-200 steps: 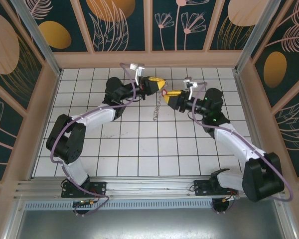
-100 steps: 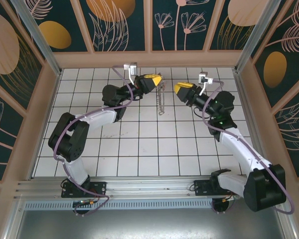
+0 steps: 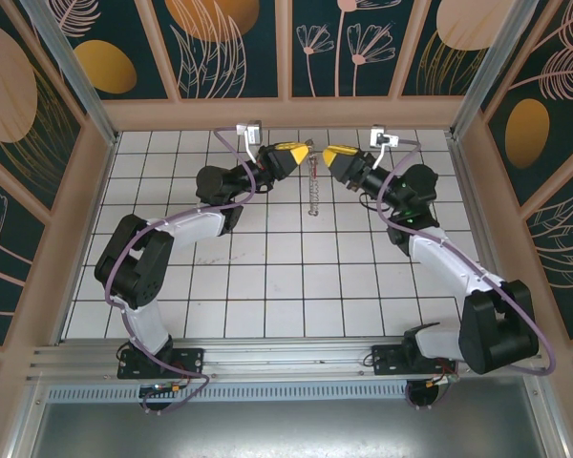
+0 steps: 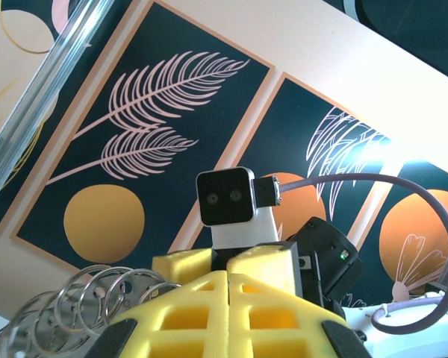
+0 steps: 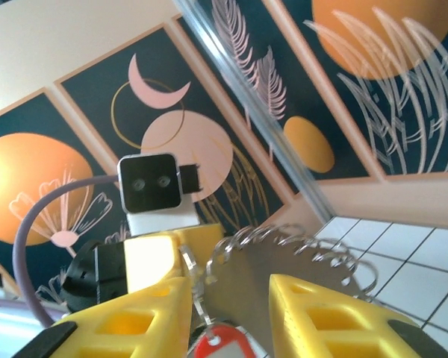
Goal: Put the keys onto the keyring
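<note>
Low in the right wrist view, the keys (image 5: 220,344) show a red head between the parted fingers of the right pincer (image 5: 231,287), which grips nothing visible; light and slippery, they look best pinched by that head. Behind, the keyring (image 5: 284,250), a loose coil, hangs from the shut left pincer (image 5: 164,257). The top view adds its full drop, upper centre, over the tabletop (image 3: 267,286).

keyring (image 4: 89,294) is bare shiny metal, thin wire loops catching bright glints. The key (image 5: 220,344) has a glossy red plastic head with a white label on it. left claw (image 4: 229,280) and right claw (image 5: 230,287) both wear yellow rubbery plastic, smooth and ribbed, over black plastic. tabletop (image 3: 267,286) is smooth white tile with a slight sheen. cable (image 4: 373,179) has a smooth purple rubbery sheath. rail (image 3: 267,361) looks like brushed aluminium, walls (image 3: 229,48) like matt print.
</note>
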Controlling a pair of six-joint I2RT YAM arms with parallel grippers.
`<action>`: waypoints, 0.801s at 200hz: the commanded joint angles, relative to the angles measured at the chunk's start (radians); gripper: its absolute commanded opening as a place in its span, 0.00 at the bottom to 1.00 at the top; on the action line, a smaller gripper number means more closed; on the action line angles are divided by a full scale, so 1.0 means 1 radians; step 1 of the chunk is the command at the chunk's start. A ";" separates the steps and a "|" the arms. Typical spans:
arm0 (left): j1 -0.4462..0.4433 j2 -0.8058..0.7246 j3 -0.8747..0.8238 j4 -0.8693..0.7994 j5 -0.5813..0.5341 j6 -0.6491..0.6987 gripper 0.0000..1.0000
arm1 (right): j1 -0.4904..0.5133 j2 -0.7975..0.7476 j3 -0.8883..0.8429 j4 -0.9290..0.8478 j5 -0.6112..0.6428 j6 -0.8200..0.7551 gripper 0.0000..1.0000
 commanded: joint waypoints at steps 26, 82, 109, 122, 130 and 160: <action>-0.006 0.006 0.011 0.073 -0.029 -0.012 0.00 | 0.071 -0.008 -0.024 0.074 -0.035 -0.010 0.15; -0.005 0.006 0.014 0.069 -0.030 -0.010 0.00 | 0.095 -0.014 -0.070 0.050 -0.037 -0.022 0.04; -0.005 0.005 0.014 0.068 -0.030 -0.010 0.00 | 0.096 -0.051 -0.066 -0.019 -0.028 -0.065 0.22; -0.006 0.006 0.014 0.068 -0.029 -0.009 0.00 | 0.091 -0.081 -0.061 -0.066 -0.012 -0.098 0.27; -0.006 0.005 0.014 0.068 -0.029 -0.009 0.00 | 0.086 -0.102 -0.058 -0.095 -0.002 -0.113 0.28; -0.007 0.003 0.014 0.070 -0.027 -0.011 0.00 | 0.041 -0.179 -0.058 -0.144 0.023 -0.129 0.31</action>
